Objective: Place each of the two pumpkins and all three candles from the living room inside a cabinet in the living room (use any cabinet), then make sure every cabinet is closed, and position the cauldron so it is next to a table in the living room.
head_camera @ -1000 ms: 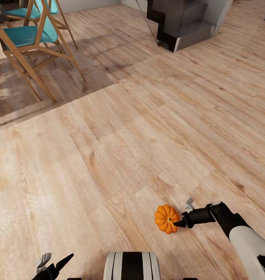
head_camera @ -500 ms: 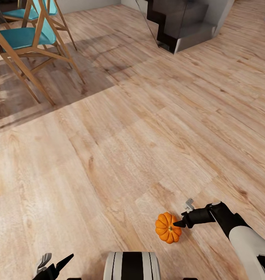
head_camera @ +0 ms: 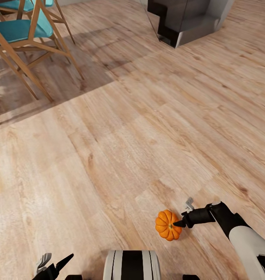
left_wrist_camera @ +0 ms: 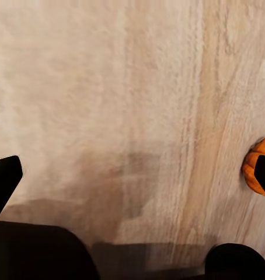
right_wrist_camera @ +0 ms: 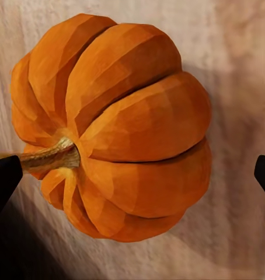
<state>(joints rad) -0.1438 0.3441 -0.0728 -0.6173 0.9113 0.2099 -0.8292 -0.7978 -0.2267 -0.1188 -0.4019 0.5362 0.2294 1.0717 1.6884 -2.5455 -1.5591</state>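
A small orange ribbed pumpkin (head_camera: 168, 225) rests on the wooden floor (head_camera: 120, 155) beneath the tip of the right gripper (head_camera: 181, 223), low in the head view and to the right of the robot's trunk (head_camera: 132, 265). In the right wrist view the pumpkin (right_wrist_camera: 112, 125) sits between the two dark fingertips (right_wrist_camera: 4, 181), its stem pointing at one of them; the fingers do not clamp it. The left gripper (head_camera: 54, 264) rests low beside the trunk, fingers spread and holding nothing. Farther off stand a teal-seated wooden chair (head_camera: 27, 35) and a dark grey stepped block (head_camera: 186, 19).
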